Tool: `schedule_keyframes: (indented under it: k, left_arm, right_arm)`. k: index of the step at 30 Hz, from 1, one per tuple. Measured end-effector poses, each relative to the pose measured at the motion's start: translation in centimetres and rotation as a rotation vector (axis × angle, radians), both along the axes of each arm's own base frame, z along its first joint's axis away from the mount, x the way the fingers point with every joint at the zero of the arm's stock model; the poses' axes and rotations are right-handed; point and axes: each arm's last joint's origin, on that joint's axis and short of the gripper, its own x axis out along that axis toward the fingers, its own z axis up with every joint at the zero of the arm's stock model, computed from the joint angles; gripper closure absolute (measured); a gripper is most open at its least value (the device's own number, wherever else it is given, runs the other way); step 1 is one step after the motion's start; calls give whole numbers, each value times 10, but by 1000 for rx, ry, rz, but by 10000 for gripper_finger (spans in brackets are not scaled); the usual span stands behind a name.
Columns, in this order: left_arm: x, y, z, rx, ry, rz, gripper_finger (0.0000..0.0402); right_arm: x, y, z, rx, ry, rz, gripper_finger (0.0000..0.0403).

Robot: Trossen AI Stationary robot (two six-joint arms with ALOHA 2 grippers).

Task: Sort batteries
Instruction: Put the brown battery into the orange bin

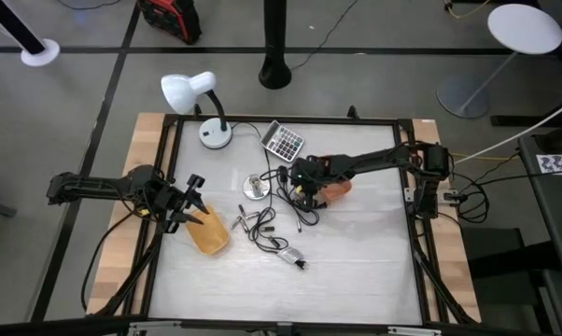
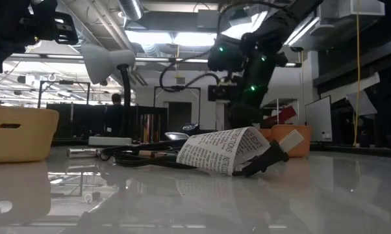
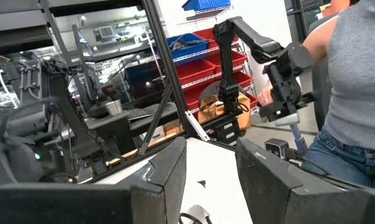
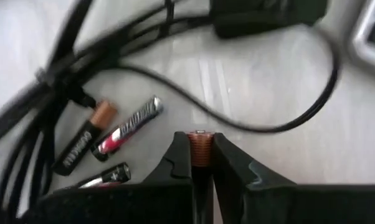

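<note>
While three batteries (image 4: 113, 146) lie slantwise on the worktop (image 4: 237, 87), the right pincer (image 4: 200, 155) clamps a copper-topped battery (image 4: 199, 149) end-on along its fingers; left pincer (image 3: 209, 174) stands open, empty.

Grey floor (image 1: 374, 37), red shelf bins (image 3: 203, 68), ceiling lights (image 2: 163, 38).

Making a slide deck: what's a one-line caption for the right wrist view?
Right gripper pinches a copper-topped battery above three loose batteries and black cables.
</note>
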Motion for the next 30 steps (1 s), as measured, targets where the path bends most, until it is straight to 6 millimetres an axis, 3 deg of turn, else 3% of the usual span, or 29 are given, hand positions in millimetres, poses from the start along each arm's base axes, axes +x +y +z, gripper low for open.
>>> schedule_keyframes:
  k: [12,17,20,25,30]
  left_arm:
    - [0,1,4,-37,-22,17,272]
    - [0,11,15,-210,-115,353,272]
    - [1,15,15,-260,-112,495,272]
    - [7,15,13,-329,-49,489,274]
    - [18,15,28,-333,14,492,290]
  right_arm:
    - [8,-2,61,26,155,0,375]
    - [0,0,81,44,279,0,375]
    - [-8,0,83,22,362,-9,375]
    - [-19,1,74,-9,473,-17,374]
    - [-25,2,63,-1,511,-14,374]
